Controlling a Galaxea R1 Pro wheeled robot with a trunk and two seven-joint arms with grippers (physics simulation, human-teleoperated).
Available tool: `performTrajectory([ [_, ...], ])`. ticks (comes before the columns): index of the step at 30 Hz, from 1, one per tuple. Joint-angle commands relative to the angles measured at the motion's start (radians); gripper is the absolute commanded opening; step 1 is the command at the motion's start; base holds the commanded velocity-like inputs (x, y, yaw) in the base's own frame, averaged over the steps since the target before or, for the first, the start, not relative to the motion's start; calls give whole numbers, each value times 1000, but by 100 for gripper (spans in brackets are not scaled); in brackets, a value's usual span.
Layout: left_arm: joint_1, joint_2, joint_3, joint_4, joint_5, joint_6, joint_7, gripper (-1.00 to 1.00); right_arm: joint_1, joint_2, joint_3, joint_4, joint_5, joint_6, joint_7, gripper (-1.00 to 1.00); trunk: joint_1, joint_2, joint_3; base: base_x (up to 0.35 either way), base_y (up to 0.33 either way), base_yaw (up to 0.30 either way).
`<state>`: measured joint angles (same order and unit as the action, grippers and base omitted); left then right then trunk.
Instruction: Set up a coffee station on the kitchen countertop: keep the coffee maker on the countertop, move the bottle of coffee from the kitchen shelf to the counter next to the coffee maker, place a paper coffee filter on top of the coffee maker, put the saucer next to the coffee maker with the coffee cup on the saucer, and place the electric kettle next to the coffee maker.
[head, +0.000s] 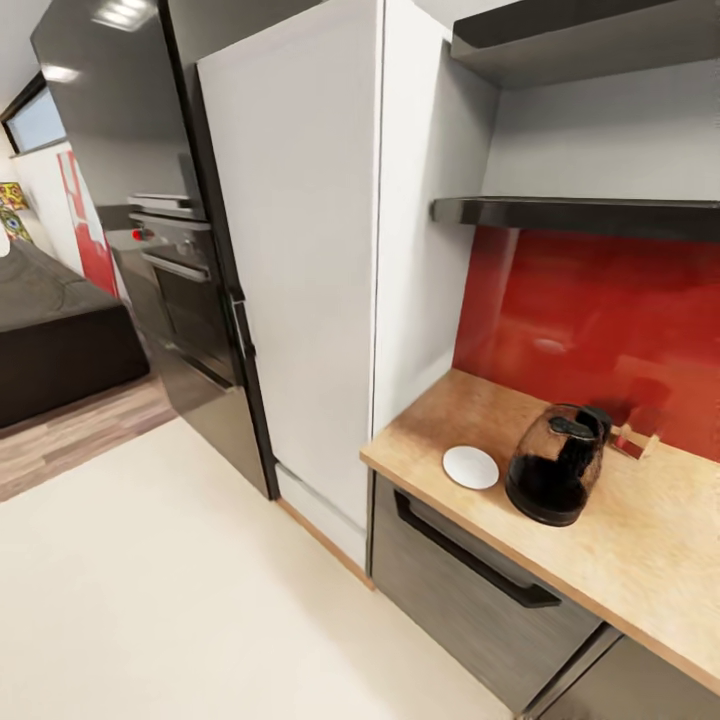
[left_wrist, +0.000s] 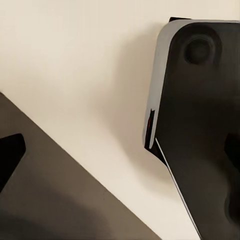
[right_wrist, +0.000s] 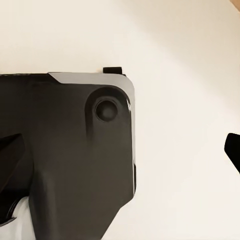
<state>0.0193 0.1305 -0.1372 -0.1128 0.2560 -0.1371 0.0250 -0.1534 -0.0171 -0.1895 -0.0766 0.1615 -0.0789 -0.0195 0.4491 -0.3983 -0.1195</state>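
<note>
The kitchen countertop (head: 640, 560) runs along the right in the head view, light tan over dark grey fronts. On it lies the white saucer (head: 470, 467), with nothing on it. Just right of it stands the electric kettle (head: 555, 465), upright, glass with a black lid and handle. The kitchen shelf (head: 580, 212) hangs above them, dark and bare where I see it. The coffee maker, bottle of coffee, paper coffee filter and coffee cup are out of view. My left gripper (left_wrist: 120, 152) and right gripper (right_wrist: 120, 152) are both open and hold nothing, pointing down at the floor.
A second dark shelf (head: 560, 40) sits higher up. A tall white cabinet (head: 300, 250) stands left of the counter, with a built-in oven (head: 185, 290) beyond it. A drawer with a black handle (head: 470, 560) is below the saucer. Cream floor (head: 150, 600) spreads out in front. My dark base (right_wrist: 65, 150) is under both wrists.
</note>
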Motion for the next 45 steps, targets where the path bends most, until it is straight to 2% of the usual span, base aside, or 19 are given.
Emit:
performTrajectory([
  [1,1,1,-9,-2,8,-1,3,100,-1,0,-8,1,10,-3,-2,100,1,-2,-2,203,256,-286],
  [19,1,3,-9,-2,9,-1,3,100,-1,0,-8,1,10,-4,-2,100,1,-2,-2,197,256,-286],
  [45,1,3,-9,-2,8,-1,4,100,-1,2,-5,1,10,-2,1,100,1,-2,-2,11,11,-286],
])
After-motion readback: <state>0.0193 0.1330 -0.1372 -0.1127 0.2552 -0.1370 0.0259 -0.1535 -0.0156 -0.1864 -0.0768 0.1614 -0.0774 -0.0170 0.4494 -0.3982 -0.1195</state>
